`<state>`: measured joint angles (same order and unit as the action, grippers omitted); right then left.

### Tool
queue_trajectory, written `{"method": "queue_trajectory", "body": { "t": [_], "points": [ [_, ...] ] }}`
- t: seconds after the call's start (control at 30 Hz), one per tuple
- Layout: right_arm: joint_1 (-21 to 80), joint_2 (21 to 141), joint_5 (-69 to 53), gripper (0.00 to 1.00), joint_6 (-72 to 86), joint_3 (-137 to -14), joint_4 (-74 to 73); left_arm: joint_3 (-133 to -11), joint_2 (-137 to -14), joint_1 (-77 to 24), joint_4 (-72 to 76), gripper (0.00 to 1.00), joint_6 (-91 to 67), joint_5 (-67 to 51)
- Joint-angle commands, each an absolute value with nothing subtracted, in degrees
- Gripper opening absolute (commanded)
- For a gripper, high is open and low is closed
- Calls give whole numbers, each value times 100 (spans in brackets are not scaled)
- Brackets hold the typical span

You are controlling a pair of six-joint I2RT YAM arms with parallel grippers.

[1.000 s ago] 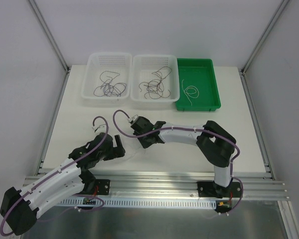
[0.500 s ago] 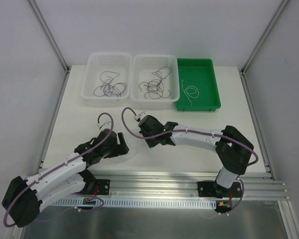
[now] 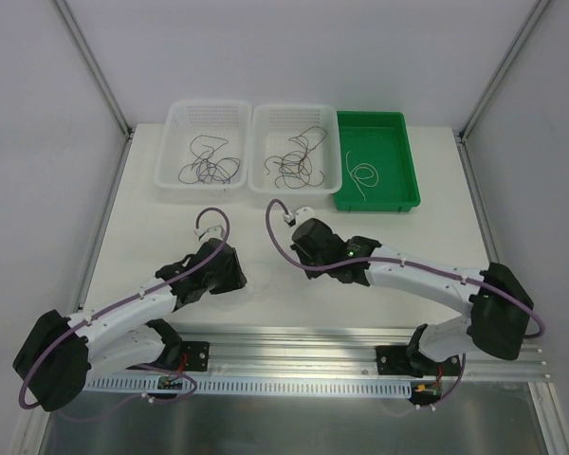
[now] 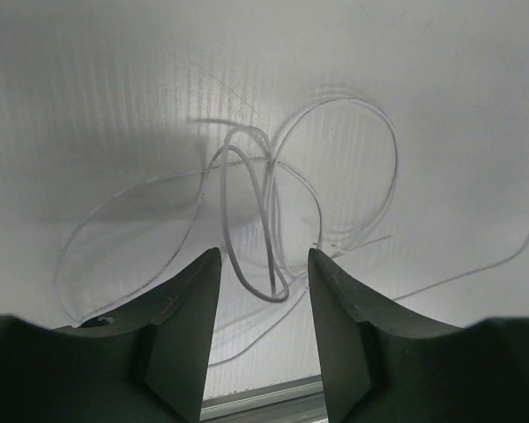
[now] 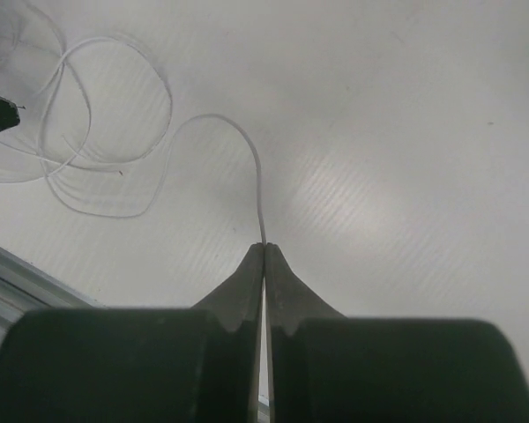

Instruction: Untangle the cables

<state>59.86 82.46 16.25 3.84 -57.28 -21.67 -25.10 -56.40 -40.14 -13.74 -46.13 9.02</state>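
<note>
Both arms have stretched further out over the bench (image 3: 455,227) than a second ago, and the right jaws have travelled rightward. They are pinched shut on the end of a thin white cable (image 5: 247,150), which arcs back to a loose white tangle (image 4: 273,176) near the bench's near edge. The left jaws stand partly apart, a loop of that tangle between them. Dark cables (image 3: 294,161) lie in two white baskets (image 3: 209,103) at the far edge — another white strand (image 3: 362,176) in the green tray (image 3: 398,123)
</note>
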Motion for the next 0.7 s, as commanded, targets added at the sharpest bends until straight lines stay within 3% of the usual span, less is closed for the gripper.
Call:
{"method": "queue_trajectory", "body": {
  "t": [0.0,0.3,0.67],
  "points": [
    [5880,7569,2004,1,396,-5564,-2364,-2672,-5783,-4043,-1125,43,-4658,1081],
    [5520,6066,2926,1,430,-5397,-3269,-2637,-6038,-4043,-993,45,-4676,1090],
    [4325,3965,3489,1,431,-5282,-4332,-2522,-6319,-4043,-914,42,-4667,1309]
  ]
}}
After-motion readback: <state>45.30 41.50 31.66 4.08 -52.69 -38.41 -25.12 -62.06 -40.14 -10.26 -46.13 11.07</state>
